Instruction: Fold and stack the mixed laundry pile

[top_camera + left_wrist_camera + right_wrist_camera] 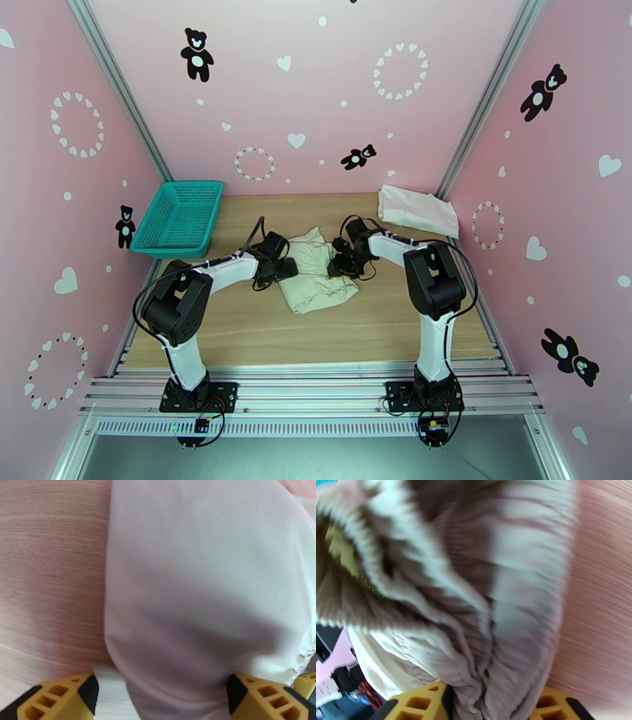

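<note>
Top external view: a cream-beige garment point(316, 276) lies crumpled mid-table between both arms. The left gripper point(283, 270), jaws wide, straddles its left edge. The right gripper point(342, 267) pinches a gathered fold on its right side, likely to spread it flat for folding.

Nothing here carries writing, a label, a brand name or a number that can be read. The pink walls point(95, 229) have printed figures on them: black bears point(197, 54), white hearts point(296, 140) and rings of hearts point(400, 71). These are drawings and have no letters.
</note>
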`<state>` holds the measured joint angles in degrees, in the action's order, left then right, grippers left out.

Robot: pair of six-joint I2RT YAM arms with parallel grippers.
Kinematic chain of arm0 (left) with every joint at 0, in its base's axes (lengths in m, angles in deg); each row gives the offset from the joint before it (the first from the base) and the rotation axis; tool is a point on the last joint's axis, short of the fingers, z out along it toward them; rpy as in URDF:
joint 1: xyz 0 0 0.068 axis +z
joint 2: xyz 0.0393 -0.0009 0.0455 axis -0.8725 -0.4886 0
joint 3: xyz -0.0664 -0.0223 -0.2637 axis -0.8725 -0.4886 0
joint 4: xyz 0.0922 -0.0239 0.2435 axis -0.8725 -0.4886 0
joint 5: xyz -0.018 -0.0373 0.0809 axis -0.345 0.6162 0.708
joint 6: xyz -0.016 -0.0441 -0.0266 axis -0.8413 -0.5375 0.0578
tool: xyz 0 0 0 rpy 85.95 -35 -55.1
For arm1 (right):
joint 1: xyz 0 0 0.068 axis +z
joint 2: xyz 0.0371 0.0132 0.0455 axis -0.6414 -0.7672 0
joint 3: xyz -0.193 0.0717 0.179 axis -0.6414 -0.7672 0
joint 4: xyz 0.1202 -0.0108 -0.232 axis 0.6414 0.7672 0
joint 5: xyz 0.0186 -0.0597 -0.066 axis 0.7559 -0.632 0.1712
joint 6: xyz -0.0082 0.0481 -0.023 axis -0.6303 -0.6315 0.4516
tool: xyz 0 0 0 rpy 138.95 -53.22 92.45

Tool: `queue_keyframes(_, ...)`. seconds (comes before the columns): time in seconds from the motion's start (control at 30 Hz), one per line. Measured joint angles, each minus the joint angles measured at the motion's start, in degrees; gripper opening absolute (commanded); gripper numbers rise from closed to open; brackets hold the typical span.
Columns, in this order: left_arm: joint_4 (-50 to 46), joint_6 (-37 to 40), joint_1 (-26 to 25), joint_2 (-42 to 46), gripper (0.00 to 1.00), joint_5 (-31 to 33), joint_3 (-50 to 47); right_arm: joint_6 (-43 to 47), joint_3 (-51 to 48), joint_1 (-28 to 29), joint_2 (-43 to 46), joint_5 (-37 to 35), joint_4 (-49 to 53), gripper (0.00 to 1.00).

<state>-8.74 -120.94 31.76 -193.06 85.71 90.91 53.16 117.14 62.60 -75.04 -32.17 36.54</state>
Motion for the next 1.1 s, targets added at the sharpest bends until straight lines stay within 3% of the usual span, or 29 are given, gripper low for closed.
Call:
queue_keyframes(0.2, 0.0, 0.2, 0.0, 0.0, 0.91, 0.0, 0.0, -1.1, 1.9, 1.9, -0.4, -1.6, 1.0, 0.00)
queue_keyframes(0.37, 0.0, 0.9, 0.0, 0.3, 0.91, 0.0, 0.0, -0.2, 5.2, 2.4, -0.4, -8.3, 4.0, 0.00)
queue_keyframes(0.8, -1.6, 3.7, 0.1, 8.5, 0.94, 1.1, 0.0, 11.2, 21.4, 0.7, -0.5, -45.4, 12.4, 0.00)
queue_keyframes(1.1, -1.2, 3.4, 0.4, 8.5, 0.94, 1.4, -3.7, 24.3, 33.9, -5.6, -5.1, -57.0, 10.5, 0.00)
